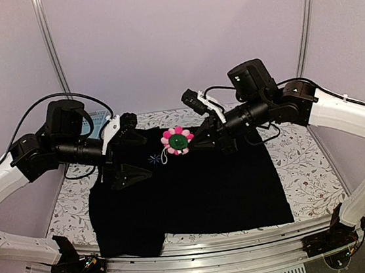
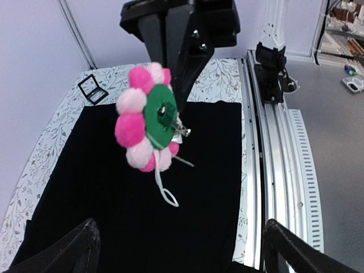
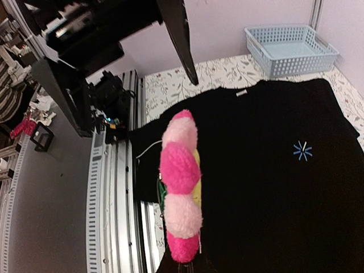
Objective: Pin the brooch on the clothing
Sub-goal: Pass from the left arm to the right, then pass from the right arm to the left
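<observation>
**Brooch held in the air over the shirt by the right hand**

At the far left, a light-blue basket (image 3: 290, 48) stands on the flowered tabletop (image 1: 300, 156), just past the collar of the black shirt (image 1: 202, 193). The shirt lies spread flat.

The left hand (image 1: 146, 155) hangs over the shirt's chest, its jaws spread wide with nothing between them. In its own wrist view the two fingers (image 2: 79, 250) sit at opposite bottom corners of the picture. Just off its fingertips is the small light-blue star emblem (image 1: 154, 159) on the fabric.

Next to the right comes the brooch (image 1: 178, 141), raised clear of the cloth between the two hands. It has bright and pale pink pompom petals around a green centre. A thin white loop (image 2: 166, 190) dangles from it.

The right hand (image 1: 194, 138) is closed on the brooch's right side and holds it up.

A small black stand (image 2: 94, 89) rests on the tabletop, just off the shirt's edge.
</observation>
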### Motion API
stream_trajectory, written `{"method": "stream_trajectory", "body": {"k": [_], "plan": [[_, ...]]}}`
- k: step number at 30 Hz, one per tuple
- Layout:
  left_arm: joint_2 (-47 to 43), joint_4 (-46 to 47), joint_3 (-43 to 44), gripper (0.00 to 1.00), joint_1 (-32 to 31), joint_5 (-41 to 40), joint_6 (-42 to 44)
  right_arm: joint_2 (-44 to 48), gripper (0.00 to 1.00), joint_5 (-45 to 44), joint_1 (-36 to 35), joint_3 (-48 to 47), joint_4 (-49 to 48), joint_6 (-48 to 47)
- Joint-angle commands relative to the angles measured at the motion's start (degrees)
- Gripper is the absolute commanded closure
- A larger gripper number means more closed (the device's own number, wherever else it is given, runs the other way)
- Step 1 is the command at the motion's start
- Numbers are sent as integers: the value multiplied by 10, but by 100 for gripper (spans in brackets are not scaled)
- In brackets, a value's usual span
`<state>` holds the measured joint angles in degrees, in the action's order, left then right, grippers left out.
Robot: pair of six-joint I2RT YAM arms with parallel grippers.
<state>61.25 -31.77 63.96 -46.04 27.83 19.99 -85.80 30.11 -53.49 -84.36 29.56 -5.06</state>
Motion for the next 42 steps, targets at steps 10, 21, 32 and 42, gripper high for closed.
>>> {"method": "stream_trajectory", "body": {"k": [10,21,32,42], "plan": [[53,-66,38,31,-81,-76,24,-55,100,-13,-32,-76,138,-153],[77,-26,76,50,-90,-69,-20,-44,100,-1,-36,-68,111,-159],[80,-2,71,100,-101,-86,-26,-33,100,10,-37,-46,72,-156],[42,87,68,100,-52,-30,-132,77,48,-127,-30,116,-139,-64]]}}
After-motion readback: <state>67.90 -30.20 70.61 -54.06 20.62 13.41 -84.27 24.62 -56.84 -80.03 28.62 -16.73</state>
